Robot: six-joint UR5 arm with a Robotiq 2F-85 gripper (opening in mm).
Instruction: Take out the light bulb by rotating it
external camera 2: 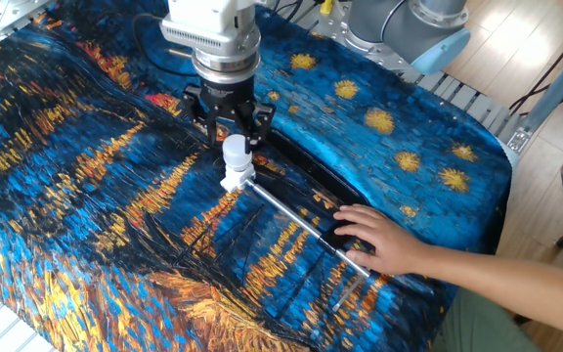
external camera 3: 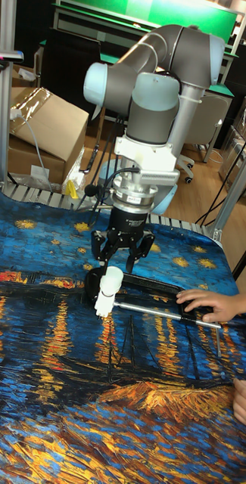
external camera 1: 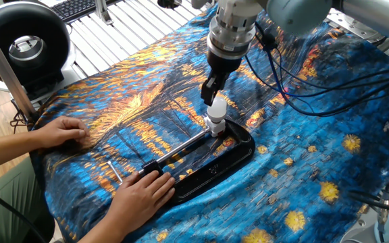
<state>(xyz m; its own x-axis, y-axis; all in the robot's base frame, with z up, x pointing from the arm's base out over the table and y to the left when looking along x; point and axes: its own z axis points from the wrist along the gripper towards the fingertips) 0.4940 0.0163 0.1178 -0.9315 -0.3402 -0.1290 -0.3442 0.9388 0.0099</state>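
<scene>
The light bulb [external camera 1: 215, 109] [external camera 2: 236, 149] [external camera 3: 111, 280] is small, white and frosted. It stands upright in a short white socket [external camera 2: 236, 180] at one end of a black clamp frame [external camera 1: 237, 154]. My gripper [external camera 1: 212, 90] [external camera 2: 235, 125] [external camera 3: 123, 255] hangs straight down just over the bulb's top. It is open, with its black fingers [external camera 2: 212, 123] spread on either side of the globe's upper part. I see no contact between fingers and bulb.
A metal rod [external camera 2: 296, 223] runs from the socket along the frame. A person's hand [external camera 1: 142, 190] [external camera 2: 371, 241] presses on the frame's far end, and another hand [external camera 1: 61, 131] rests on the painted cloth. Cables [external camera 1: 302, 88] trail behind the arm.
</scene>
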